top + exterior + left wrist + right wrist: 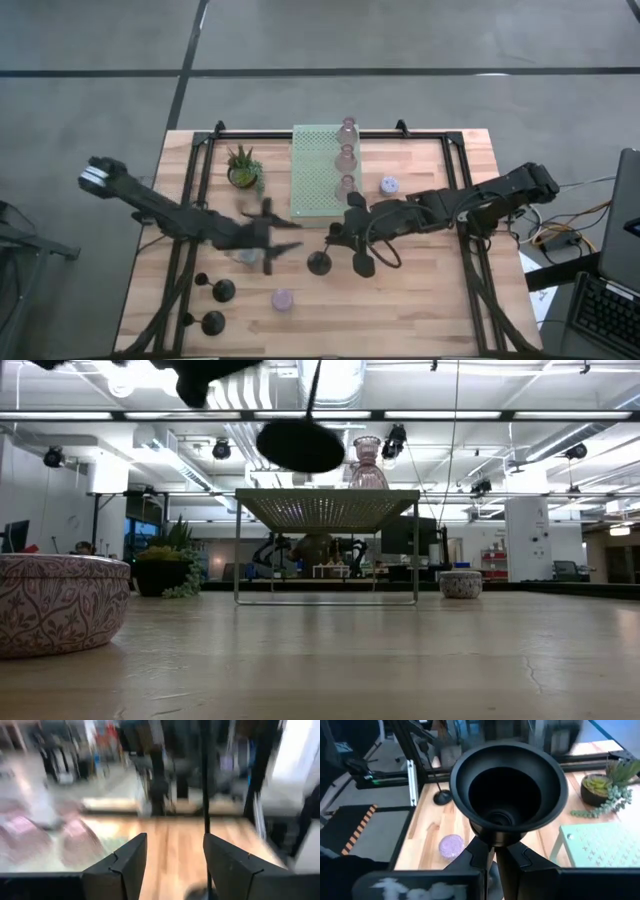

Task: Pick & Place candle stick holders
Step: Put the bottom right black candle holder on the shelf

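Note:
My right gripper (352,245) is shut on a black candle holder, whose cup (510,790) fills the right wrist view. Its round base (300,445) hangs above the table. My left gripper (170,870) is open and empty at mid-table (290,238), facing the held holder's thin stem (205,795). Two more black holders (222,290) (212,322) stand at the near left. Three pink glass holders (347,155) stand on the pale green board (315,170). Pastel holders sit on their bases at the right (388,184), near the front (283,298) and under my left arm (245,257). My right gripper pinches the black holder between its two fingers (475,855) at the narrow neck just under the cup (495,839). The fingers slant down from the table's right side. The holder is lifted clear, its stem slanting down to the base (318,262).
A small potted plant (243,170) stands left of the board. The board stands raised on thin legs (237,550). Black frame rails (190,200) run along the table's left and right sides. Bare wood lies at the near right (430,300).

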Available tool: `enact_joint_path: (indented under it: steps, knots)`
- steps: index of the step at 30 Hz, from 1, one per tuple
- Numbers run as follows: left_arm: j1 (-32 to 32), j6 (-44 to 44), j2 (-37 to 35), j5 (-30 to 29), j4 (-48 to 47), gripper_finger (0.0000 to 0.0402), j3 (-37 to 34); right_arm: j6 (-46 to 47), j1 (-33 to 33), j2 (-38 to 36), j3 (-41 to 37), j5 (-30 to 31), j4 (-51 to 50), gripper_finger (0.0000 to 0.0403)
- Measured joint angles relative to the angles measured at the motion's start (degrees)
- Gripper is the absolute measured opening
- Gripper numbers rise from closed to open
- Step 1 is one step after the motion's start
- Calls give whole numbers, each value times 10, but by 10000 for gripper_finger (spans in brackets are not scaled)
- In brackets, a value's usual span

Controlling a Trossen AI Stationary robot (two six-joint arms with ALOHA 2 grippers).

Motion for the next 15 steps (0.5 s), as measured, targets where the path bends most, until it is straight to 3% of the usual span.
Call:
enact_joint_path:
  steps: [4,8,15]
  knots:
    - [17,-21,62,37,16,200,47,0,2,5,10,-6,-3,13]
    - [22,-43,115,39,1,200,73,-1,3,6,9,-6,-30,13]
    - [23,-52,157,60,9,200,111,-4,6,11,9,-6,-30,13]
